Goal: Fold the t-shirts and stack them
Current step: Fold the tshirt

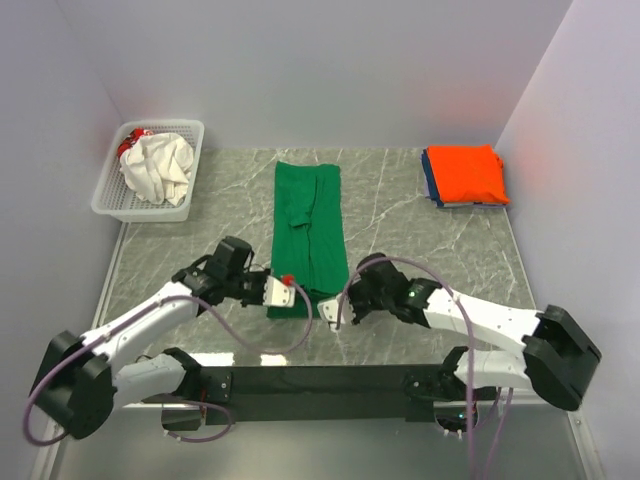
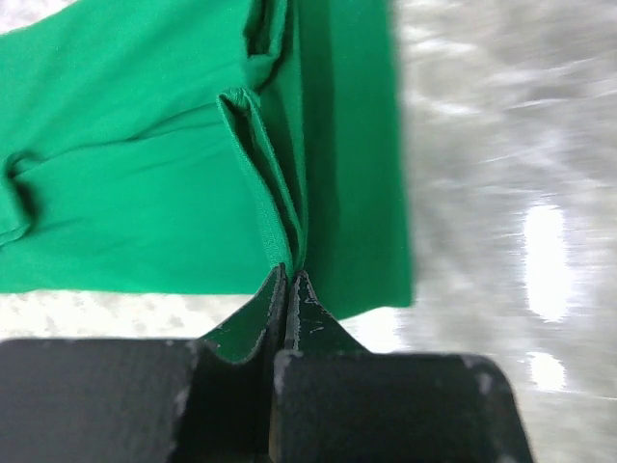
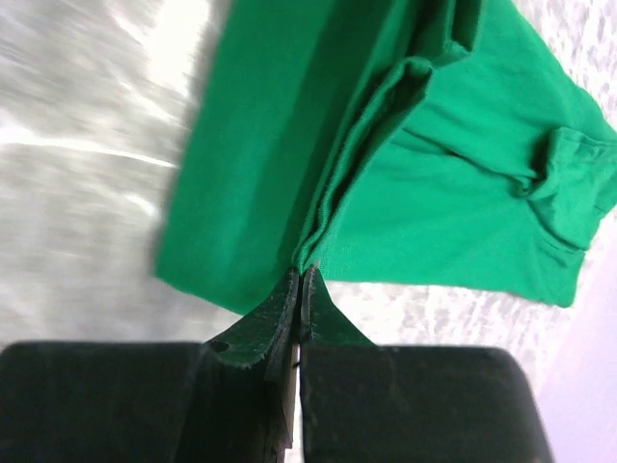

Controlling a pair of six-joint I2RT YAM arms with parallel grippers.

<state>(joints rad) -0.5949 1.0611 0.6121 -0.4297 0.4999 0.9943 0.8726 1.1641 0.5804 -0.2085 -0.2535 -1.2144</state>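
Note:
A dark green t-shirt (image 1: 310, 235) lies folded into a long narrow strip down the middle of the table. My left gripper (image 1: 293, 293) is shut on its near left corner, and in the left wrist view the gripper (image 2: 292, 277) pinches a fold of the green cloth (image 2: 145, 183). My right gripper (image 1: 338, 303) is shut on the near right corner, and in the right wrist view it (image 3: 302, 274) clamps the hem of the green cloth (image 3: 443, 193). A folded orange t-shirt (image 1: 465, 173) rests on a blue t-shirt (image 1: 429, 186) at the far right. A cream-white t-shirt (image 1: 160, 167) lies crumpled in the basket.
The white lattice basket (image 1: 190, 135) stands at the far left corner, with a bit of red cloth (image 1: 133, 139) showing in it. Walls close in the table on the left, back and right. The grey marbled tabletop (image 1: 400, 225) shows between the green strip and the orange stack.

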